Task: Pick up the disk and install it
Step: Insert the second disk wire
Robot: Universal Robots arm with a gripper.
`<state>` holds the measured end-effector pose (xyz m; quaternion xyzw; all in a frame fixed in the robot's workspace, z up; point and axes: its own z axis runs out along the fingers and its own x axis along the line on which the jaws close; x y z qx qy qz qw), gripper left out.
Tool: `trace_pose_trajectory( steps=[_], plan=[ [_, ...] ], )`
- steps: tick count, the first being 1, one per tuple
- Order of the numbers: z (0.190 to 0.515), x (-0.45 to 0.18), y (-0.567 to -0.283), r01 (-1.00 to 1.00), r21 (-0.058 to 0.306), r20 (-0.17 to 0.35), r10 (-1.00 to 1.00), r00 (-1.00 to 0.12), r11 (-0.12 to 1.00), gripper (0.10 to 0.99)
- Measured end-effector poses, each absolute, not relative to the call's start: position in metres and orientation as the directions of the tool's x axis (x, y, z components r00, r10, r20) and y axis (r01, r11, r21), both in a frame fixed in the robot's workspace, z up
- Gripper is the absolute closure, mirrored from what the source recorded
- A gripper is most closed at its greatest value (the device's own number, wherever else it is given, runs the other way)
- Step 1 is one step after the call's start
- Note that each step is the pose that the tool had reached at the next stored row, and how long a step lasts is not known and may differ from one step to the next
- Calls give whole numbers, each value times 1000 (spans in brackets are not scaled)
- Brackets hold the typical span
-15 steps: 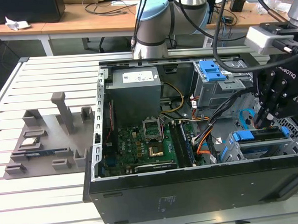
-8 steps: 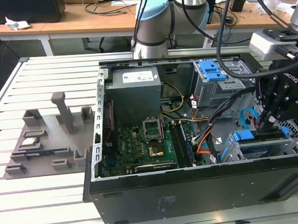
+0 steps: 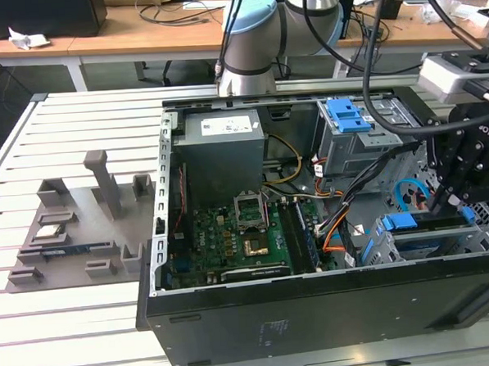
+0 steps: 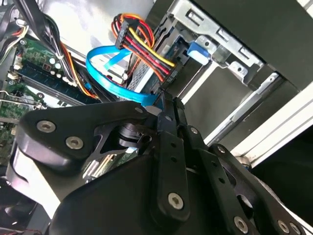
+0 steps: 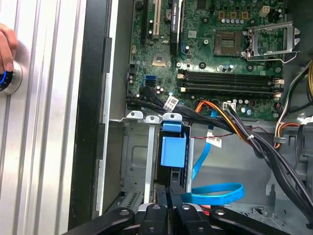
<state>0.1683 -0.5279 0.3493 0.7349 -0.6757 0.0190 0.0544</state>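
Observation:
The disk [image 3: 427,225] sits edge-up in the grey drive cage [image 3: 412,252] at the exterior view's right end of the open computer case [image 3: 317,310], with blue plastic at both its ends. My gripper [image 3: 444,199] hangs right over it, tips at its upper edge. In both wrist views the black fingers [image 4: 168,127] are nearly closed, and they seem to hold the disk's edge between them. In the first wrist view the gripper [image 5: 168,193] points at the dark slot below a blue tab [image 5: 173,146] on the cage [image 5: 134,161]. The second wrist view puts the gripper [image 4: 166,100] beside a looped blue cable [image 4: 105,73].
Black and coloured cable bundles [image 5: 234,122] run close to the cage. A second cage with a blue latch [image 3: 347,114] stands behind, and the motherboard [image 3: 231,237] lies further in. A grey fixture [image 3: 75,233] rests on the slatted table. A person's fingers [image 5: 6,46] touch a round button.

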Motion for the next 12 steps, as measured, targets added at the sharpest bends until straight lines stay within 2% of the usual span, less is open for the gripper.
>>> trace_pose_trajectory(
  steps=[12],
  plan=[
    [346, 170, -525, -996, 54, 102, -991, 82, -77, 925]
  ],
)
